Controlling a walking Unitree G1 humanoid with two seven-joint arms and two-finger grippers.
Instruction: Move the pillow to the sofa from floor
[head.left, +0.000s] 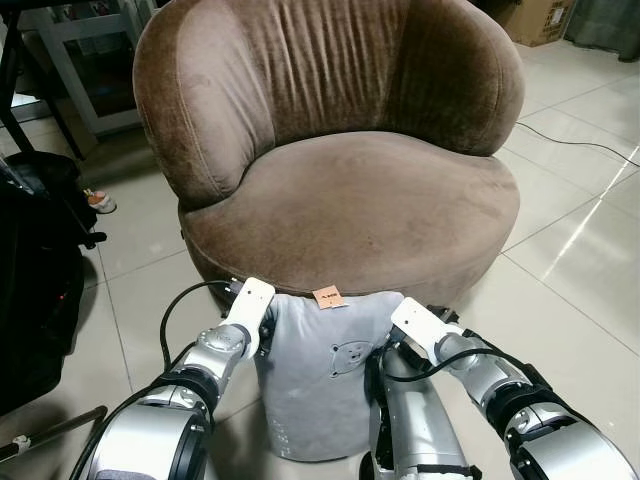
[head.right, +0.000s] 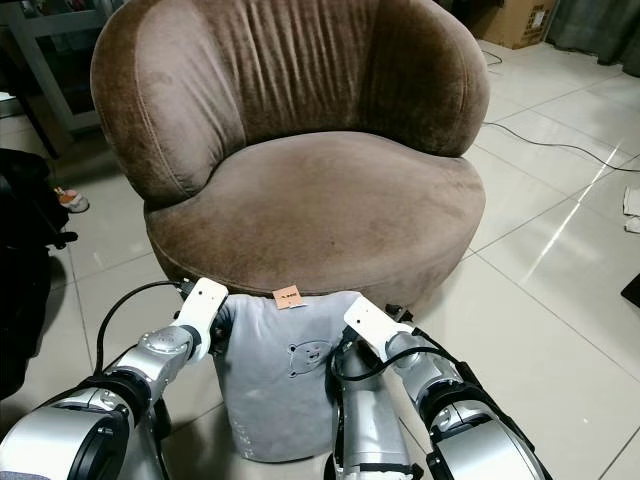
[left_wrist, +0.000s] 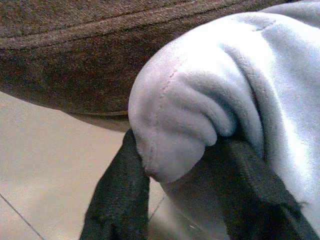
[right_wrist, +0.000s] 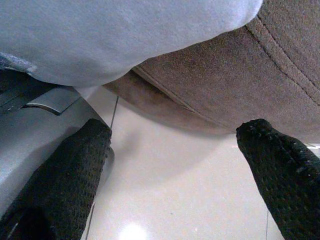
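A grey pillow (head.left: 320, 370) with a small bear face and an orange tag (head.left: 328, 297) stands upright just in front of the brown round sofa (head.left: 350, 200), its top at the seat's front edge. My left gripper (left_wrist: 177, 145) is shut on the pillow's (left_wrist: 200, 100) upper left corner, with the plush bunched between the black fingers (left_wrist: 117, 200). My right gripper (right_wrist: 175, 130) is at the pillow's upper right side. It is open, with only floor between its fingers (right_wrist: 75, 165); the pillow (right_wrist: 110, 35) and the sofa base (right_wrist: 240, 85) lie just beyond.
A black bag (head.left: 35, 270) sits on the tiled floor to the left. A metal frame (head.left: 80, 60) stands behind it. A thin cable (head.left: 575, 140) runs over the tiles at right, near a cardboard box (head.left: 540, 20). My silver leg (head.left: 415, 430) is to the right of the pillow.
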